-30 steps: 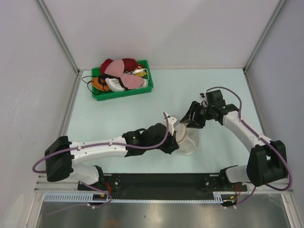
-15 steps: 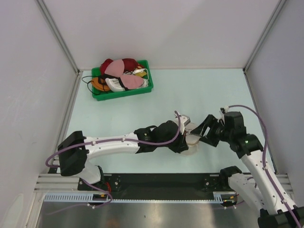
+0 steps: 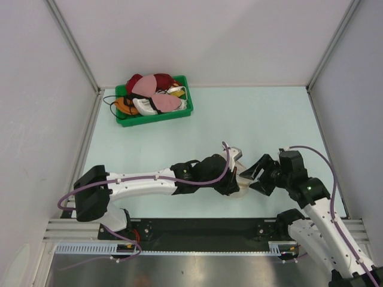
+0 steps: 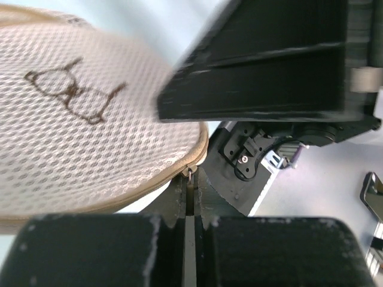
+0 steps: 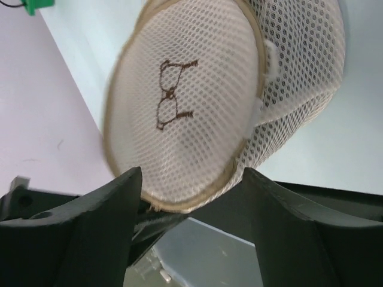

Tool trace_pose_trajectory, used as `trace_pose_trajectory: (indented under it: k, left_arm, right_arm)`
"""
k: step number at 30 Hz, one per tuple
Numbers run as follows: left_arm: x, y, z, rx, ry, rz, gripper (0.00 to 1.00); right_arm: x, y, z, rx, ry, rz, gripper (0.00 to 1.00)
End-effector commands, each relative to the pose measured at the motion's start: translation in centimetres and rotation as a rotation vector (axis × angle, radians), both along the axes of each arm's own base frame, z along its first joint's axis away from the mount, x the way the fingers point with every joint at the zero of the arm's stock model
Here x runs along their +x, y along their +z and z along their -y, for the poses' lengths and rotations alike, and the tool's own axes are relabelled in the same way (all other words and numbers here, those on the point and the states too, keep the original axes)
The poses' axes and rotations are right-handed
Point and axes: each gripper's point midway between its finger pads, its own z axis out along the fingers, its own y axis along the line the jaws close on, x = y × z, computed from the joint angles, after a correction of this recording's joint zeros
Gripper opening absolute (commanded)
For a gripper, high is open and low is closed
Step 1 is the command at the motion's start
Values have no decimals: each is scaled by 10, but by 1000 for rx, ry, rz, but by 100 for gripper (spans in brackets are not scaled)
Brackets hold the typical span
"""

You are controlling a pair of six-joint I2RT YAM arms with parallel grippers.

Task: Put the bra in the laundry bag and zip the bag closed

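Observation:
The cream mesh laundry bag [image 5: 185, 101] has a brown bra outline stitched on its disc lid [image 4: 78, 119]. In the top view the bag [image 3: 241, 190] is mostly covered by the arms. My left gripper [image 4: 190, 185] is shut on the zip pull [image 4: 190, 174] at the bag's tan rim, and it also shows in the top view [image 3: 235, 179]. My right gripper [image 5: 191, 173] is open, with its two fingers on either side of the bag's lower rim; in the top view it [image 3: 256, 176] sits just right of the bag. The black bra is not visible in any view.
A green bin [image 3: 187, 110] with red, pink, white and orange bras stands at the back left. The enclosure's white walls stand on the left, right and far sides. The arm bases and black rail run along the near edge.
My right arm has swung from the bag's far right toward the near edge and now faces the bag from the right. My left gripper has shifted right with the bag.

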Motion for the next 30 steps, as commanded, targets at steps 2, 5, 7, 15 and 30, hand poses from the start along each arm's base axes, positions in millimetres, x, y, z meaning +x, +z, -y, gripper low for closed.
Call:
trace_pose_trajectory:
  k: [2,5,7,15,30]
  left_arm:
    - [4,21,10,-58,36,-6,0]
    - [1,22,15,-69,27,-18,0]
    - [-1,24,17,-76,18,-19,0]
    - [-16,29,28,-100,-26,-23,0]
    - [85,-57,-128,233,362,23,0]
  right_arm:
    - [-16,14,15,1,-97,-5,80]
    - [-25,15,16,66,-154,-27,83]
    - [-25,17,14,118,-184,-21,82]
    - [-5,10,-4,217,-187,-39,63]
    - [36,8,-6,143,-1,49,0]
